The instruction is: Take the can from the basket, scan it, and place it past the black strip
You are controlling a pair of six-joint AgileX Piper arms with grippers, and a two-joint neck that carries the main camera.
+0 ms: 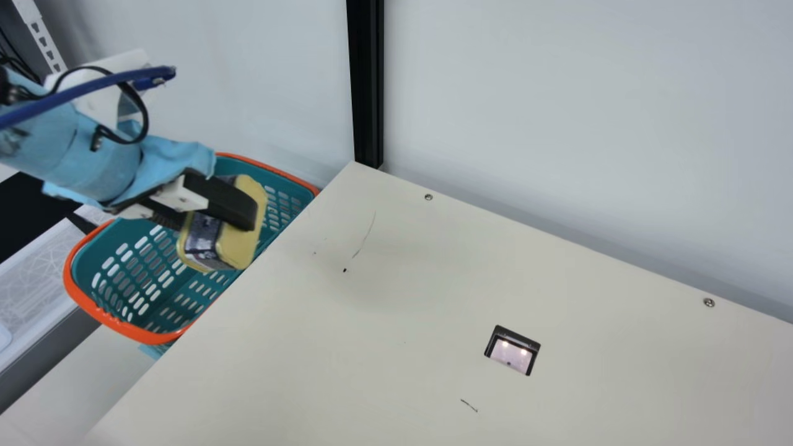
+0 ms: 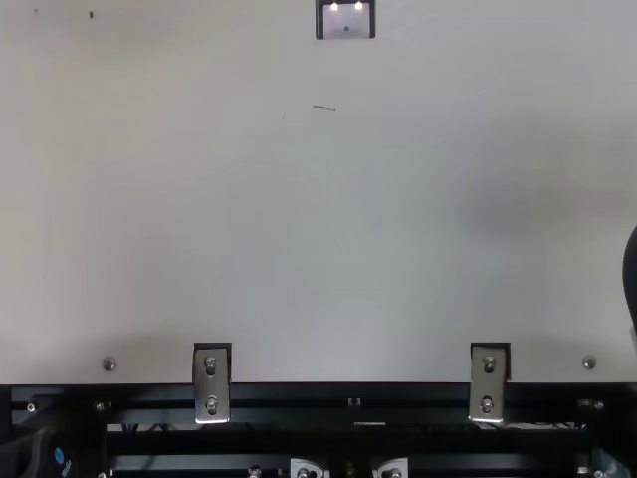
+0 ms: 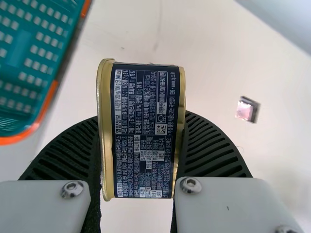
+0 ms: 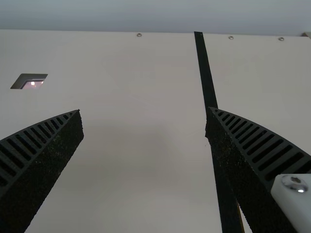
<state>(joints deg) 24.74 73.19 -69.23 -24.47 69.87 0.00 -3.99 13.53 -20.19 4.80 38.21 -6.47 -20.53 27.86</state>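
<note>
In the main view my left gripper [image 1: 214, 217] is shut on the can [image 1: 243, 238], holding it tilted above the inner edge of the basket [image 1: 111, 322]. The left wrist view has the can [image 3: 146, 131], gold-rimmed with a dark printed label, pinched between the two ribbed fingers of my left gripper [image 3: 141, 145]. The scanner window [image 1: 512, 352] is set in the table, lit, to the right of the can. My right gripper [image 4: 144, 114] stands open with nothing between its fingers, and the black strip [image 4: 206, 73] runs behind its right finger in the right wrist view.
The teal basket with its orange rim stands against the left edge of the cream table [image 1: 384, 310]. A black post [image 1: 367, 80] rises at the table's far left corner, and a pale wall [image 1: 588, 124] runs along the far edge.
</note>
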